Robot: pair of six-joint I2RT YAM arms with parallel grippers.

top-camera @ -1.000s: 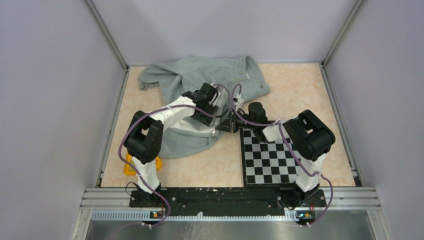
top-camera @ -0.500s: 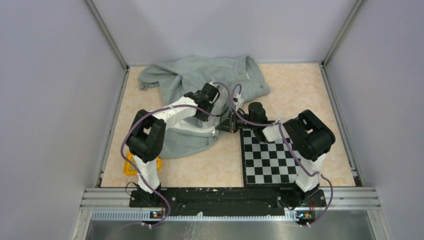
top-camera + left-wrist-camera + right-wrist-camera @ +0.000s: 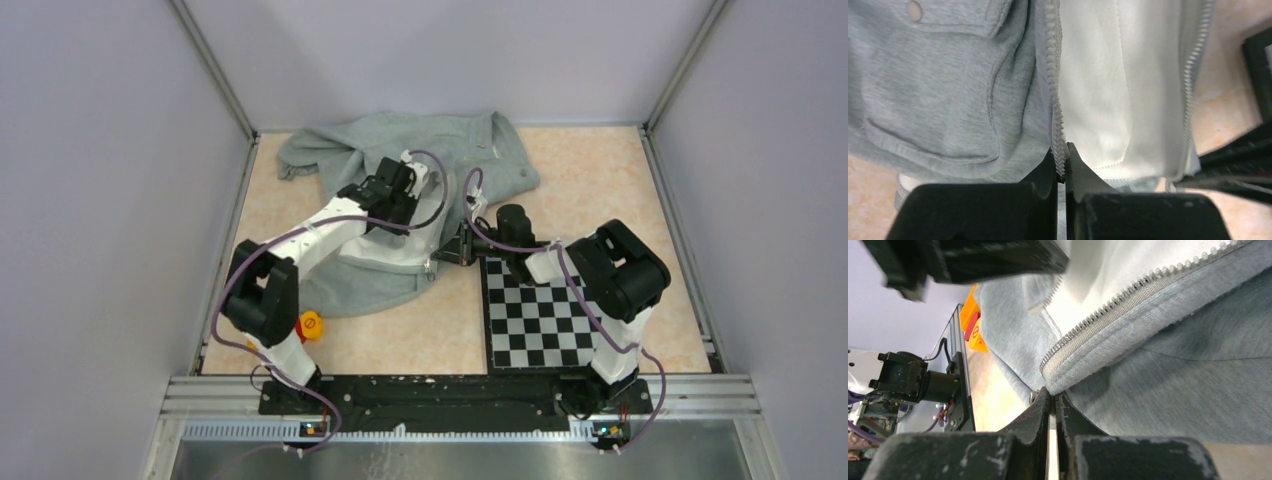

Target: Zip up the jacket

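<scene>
The grey-green jacket lies open at the back of the table, its pale lining showing between two white zipper rows. My left gripper is shut on the left zipper row, next to a grey front pocket. Seen from above, the left gripper is over the jacket's open front. The other zipper row runs down the right. My right gripper is shut on the jacket's hem corner at the lower end of a zipper row. From above, the right gripper is at the jacket's near edge.
A black-and-white chessboard lies under the right arm, beside the jacket. A yellow box with a red button sits near the left arm's base and also shows in the right wrist view. Grey walls enclose the table on three sides.
My left gripper has shut on the zipper row, and the left arm has risen a little over the jacket. The right arm has not moved.
</scene>
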